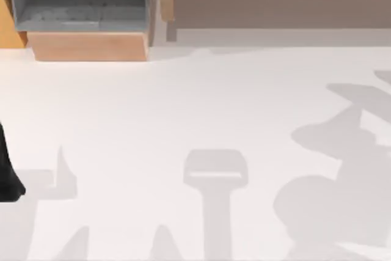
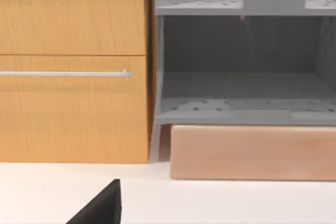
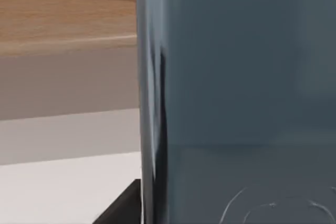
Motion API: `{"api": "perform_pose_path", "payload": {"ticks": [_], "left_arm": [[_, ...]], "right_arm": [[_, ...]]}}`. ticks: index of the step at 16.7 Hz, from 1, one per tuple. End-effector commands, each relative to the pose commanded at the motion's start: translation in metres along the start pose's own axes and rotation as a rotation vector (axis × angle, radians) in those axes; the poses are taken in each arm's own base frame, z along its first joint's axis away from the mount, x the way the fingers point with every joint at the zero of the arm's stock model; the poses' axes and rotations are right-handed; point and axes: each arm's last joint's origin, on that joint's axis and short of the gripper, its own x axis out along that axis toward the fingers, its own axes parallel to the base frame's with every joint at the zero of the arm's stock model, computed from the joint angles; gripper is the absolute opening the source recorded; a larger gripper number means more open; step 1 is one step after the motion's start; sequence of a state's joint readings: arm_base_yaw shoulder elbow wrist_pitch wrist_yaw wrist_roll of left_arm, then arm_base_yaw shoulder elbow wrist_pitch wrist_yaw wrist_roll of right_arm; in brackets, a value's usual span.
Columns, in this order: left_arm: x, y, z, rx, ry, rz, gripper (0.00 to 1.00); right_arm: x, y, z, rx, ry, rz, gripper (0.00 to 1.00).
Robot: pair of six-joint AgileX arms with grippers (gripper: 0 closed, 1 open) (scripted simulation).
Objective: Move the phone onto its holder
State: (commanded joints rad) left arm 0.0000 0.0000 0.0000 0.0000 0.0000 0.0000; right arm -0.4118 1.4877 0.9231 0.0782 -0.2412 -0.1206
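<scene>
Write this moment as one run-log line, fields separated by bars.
phone: close before right wrist camera, off the table | left arm: at table's left edge | holder: unseen

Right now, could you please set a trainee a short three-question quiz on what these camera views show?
1. True or false: the phone looms close in front of the right wrist camera.
2. What colour is the phone: A red, B dark blue-grey, C white?
3. Fill in: in the left wrist view, beside the wooden drawer front stands a grey ____.

Key: 1 true; 2 B; 3 shelf unit.
</scene>
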Motion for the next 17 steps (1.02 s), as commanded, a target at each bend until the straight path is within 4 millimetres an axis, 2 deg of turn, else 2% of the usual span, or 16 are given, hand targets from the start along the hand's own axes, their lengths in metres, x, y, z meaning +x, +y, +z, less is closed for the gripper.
{"api": "perform_pose_path", "payload": {"ticks": [5,11,16,17], "left_arm": [[0.0,0.0,0.0,0.0,0.0,0.0,1.0],[0.0,0.0,0.0,0.0,0.0,0.0,1.0],[0.0,0.0,0.0,0.0,0.0,0.0,1.0],[0.0,0.0,0.0,0.0,0.0,0.0,1.0]], "right_arm": [[0.01,0.0,0.002,0.011,0.015,-0.015,0.0],[0.046,-0.001,0.002,-0.004,-0.003,-0.006,0.0],[0.048,-0.001,0.001,-0.002,-0.007,-0.003,0.0],[0.048,-0.001,0.001,-0.002,-0.007,-0.003,0.08]]}}
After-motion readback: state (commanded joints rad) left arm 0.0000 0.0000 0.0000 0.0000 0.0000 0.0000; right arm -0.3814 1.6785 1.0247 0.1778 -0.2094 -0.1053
